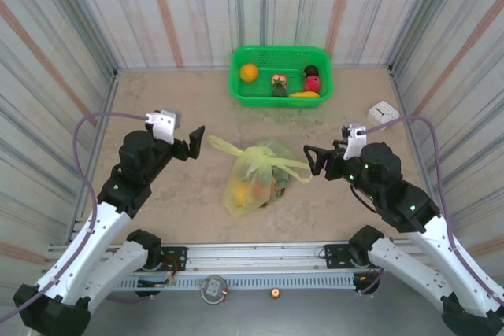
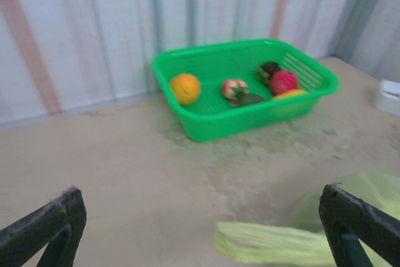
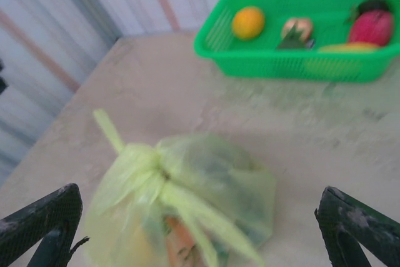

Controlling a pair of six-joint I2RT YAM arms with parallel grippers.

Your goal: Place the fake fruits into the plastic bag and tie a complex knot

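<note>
plastic bag (image 1: 256, 179) tied, clear both sides | left gripper (image 1: 197, 144), right gripper (image 1: 313, 159) wide open, empty

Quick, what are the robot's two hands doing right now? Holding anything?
Left gripper: open, holding nothing.
Right gripper: open, holding nothing.

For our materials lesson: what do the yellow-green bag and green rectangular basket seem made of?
The translucent yellow-green bag: probably thin plastic film; fake fruits show through its crumpled skin. The green rectangular basket: seemingly rigid moulded plastic, with mesh walls.
</note>
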